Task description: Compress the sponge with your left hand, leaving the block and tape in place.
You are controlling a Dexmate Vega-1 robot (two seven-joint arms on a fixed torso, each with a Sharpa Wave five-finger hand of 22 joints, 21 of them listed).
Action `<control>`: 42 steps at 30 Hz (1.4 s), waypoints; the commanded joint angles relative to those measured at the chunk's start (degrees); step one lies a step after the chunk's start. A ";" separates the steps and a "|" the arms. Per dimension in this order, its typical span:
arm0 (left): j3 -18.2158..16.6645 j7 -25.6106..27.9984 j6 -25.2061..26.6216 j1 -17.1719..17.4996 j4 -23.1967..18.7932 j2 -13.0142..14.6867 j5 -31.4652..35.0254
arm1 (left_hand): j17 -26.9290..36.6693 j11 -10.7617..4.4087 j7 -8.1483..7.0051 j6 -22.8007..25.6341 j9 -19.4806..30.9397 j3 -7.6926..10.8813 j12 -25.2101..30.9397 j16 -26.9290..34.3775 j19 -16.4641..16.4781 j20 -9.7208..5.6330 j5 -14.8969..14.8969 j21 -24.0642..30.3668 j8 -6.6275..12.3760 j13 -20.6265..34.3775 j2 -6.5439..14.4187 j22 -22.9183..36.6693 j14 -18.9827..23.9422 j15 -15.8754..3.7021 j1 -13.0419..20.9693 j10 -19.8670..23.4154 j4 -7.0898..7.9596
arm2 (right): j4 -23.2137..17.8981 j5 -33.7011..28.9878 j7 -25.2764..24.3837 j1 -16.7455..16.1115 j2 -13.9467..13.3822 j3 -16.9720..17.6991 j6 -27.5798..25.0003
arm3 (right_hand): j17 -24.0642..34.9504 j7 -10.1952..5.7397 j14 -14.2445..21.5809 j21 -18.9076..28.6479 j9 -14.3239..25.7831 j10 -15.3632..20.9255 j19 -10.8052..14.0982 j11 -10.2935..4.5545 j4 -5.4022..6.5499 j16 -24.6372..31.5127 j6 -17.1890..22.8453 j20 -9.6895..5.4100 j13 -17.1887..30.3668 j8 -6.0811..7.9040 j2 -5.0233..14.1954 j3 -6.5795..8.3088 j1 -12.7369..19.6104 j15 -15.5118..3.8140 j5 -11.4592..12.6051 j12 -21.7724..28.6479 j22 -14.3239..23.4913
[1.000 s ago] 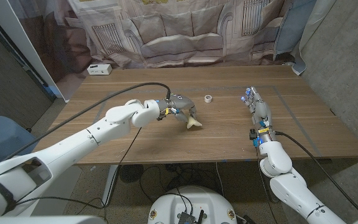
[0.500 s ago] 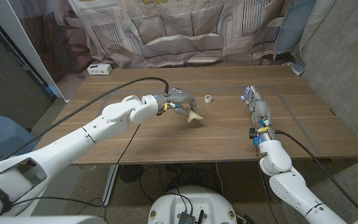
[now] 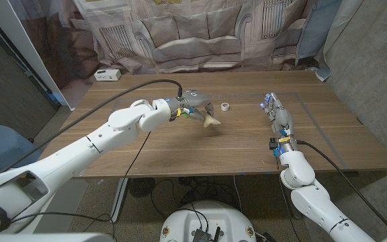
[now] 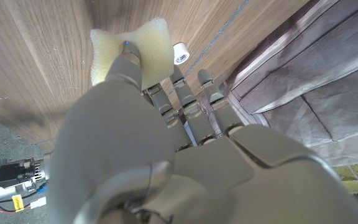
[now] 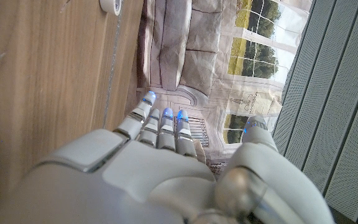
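Before me lies a wooden surface (image 3: 180, 151) with a dark, streaked grain. Behind its far edge hangs a curtain (image 3: 193, 33) printed with a sofa and panelled walls in pale grey-brown. A small white box (image 3: 107, 74) sits at the far left corner of the surface. To my left stands a dark wall panel with a white frame (image 3: 19, 47); to my right, a grey wall (image 3: 375, 60). Below, the floor (image 3: 153, 195) is grey and strewn with cables.

sponge (image 3: 209, 121) in left hand (image 3: 192, 106), tape (image 3: 225, 106) just beyond, right hand (image 3: 278, 115) well right
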 commanded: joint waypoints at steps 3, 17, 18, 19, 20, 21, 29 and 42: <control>-0.55 0.70 -1.71 -0.24 0.56 -0.17 -0.57 | 0.45 -0.40 0.43 0.94 0.01 0.78 -0.17 1.21 4.07 -1.51 -0.31 1.70 0.08 0.78 1.09 0.39 3.09 -5.39 1.64 0.39 -0.45 | -0.48 -0.44 -0.56 0.08 -0.07 -0.07 -0.55 | 0.13 -0.05 0.79 0.20 0.12 0.44 0.54 0.23 0.28 0.19 0.62 -0.07 0.32 -0.01 -0.25 -0.16 0.36 -0.03 0.31 0.16 0.24; 0.10 -1.24 -3.32 -2.17 2.98 -1.23 -2.54 | 2.68 1.43 2.76 3.59 0.23 2.73 0.86 3.74 14.64 -5.42 -0.15 7.15 1.07 3.93 2.44 1.37 7.90 -6.22 7.47 2.51 -1.62 | -0.26 -0.81 -1.04 0.64 0.25 -0.25 -0.82 | 0.16 -0.02 0.79 0.18 0.12 0.47 0.57 0.30 0.29 0.15 0.58 -0.08 0.33 -0.05 -0.24 -0.19 0.34 -0.01 0.31 0.13 0.24; 0.19 -1.36 -3.39 -2.32 3.12 -1.30 -2.54 | 3.28 1.79 3.03 3.81 0.29 2.74 1.14 4.43 15.18 -5.33 -0.14 7.65 1.20 4.46 2.49 1.51 8.41 -6.30 8.22 2.83 -1.58 | -0.24 -0.87 -1.07 0.66 0.23 -0.26 -0.86 | 0.16 -0.03 0.77 0.19 0.12 0.45 0.57 0.31 0.29 0.15 0.59 -0.07 0.33 -0.05 -0.24 -0.19 0.34 -0.01 0.31 0.13 0.24; 0.20 -1.26 -3.39 -2.34 3.25 -1.38 -2.63 | 3.60 1.94 3.05 3.80 0.32 2.71 1.24 4.89 15.46 -5.39 -0.14 7.94 1.22 4.78 2.47 1.60 8.89 -6.28 8.59 2.87 -1.56 | -0.21 -0.87 -1.10 0.68 0.25 -0.27 -0.88 | 0.16 -0.04 0.76 0.19 0.12 0.47 0.57 0.30 0.29 0.14 0.59 -0.07 0.33 -0.05 -0.24 -0.19 0.35 -0.02 0.31 0.13 0.24; 0.23 -1.33 -3.40 -2.41 3.37 -1.45 -2.76 | 3.88 2.18 3.25 4.14 0.36 2.68 1.40 5.31 16.07 -5.53 -0.13 8.36 1.38 5.09 2.42 1.68 9.31 -6.29 8.98 3.06 -1.57 | -0.12 -0.83 -1.04 0.73 0.28 -0.28 -0.82 | 0.16 -0.05 0.80 0.18 0.12 0.49 0.56 0.27 0.29 0.15 0.60 -0.06 0.33 -0.05 -0.25 -0.19 0.35 0.03 0.31 0.14 0.24; 0.30 -1.55 -3.43 -2.54 3.50 -1.52 -2.90 | 4.02 2.40 3.31 4.19 0.38 2.67 1.48 5.52 16.23 -5.50 -0.13 8.51 1.41 5.24 2.41 1.72 9.56 -6.42 9.14 3.14 -1.56 | -0.02 -0.83 -1.01 0.78 0.31 -0.30 -0.75 | 0.16 -0.06 0.75 0.18 0.12 0.49 0.58 0.29 0.29 0.13 0.62 -0.08 0.33 -0.04 -0.25 -0.19 0.34 -0.01 0.30 0.14 0.24; 0.76 -3.36 -2.89 -3.29 4.13 -2.15 -4.05 | 5.52 3.71 4.17 7.06 0.57 2.44 2.22 7.38 17.70 -5.43 -0.10 10.48 2.76 7.59 2.10 2.29 10.94 -5.85 11.34 3.14 -1.46 | 0.62 -0.61 -0.70 1.20 0.43 -0.32 -0.42 | 0.17 -0.03 0.83 0.18 0.12 0.46 0.59 0.19 0.30 0.14 0.65 -0.08 0.33 -0.05 -0.25 -0.21 0.32 0.02 0.30 0.11 0.24; 0.65 -3.69 0.23 -2.58 3.34 -2.50 -4.81 | 9.36 5.61 6.19 7.74 2.36 2.48 3.90 11.34 18.19 -4.93 0.01 13.69 4.44 13.28 1.97 3.39 13.65 -5.49 15.26 2.09 -1.41 | 1.18 0.17 0.06 1.63 0.24 -0.37 -0.48 | 0.19 -0.05 0.85 0.16 0.12 0.48 0.60 0.20 0.32 0.12 0.64 -0.08 0.34 -0.07 -0.26 -0.25 0.29 0.01 0.29 0.10 0.24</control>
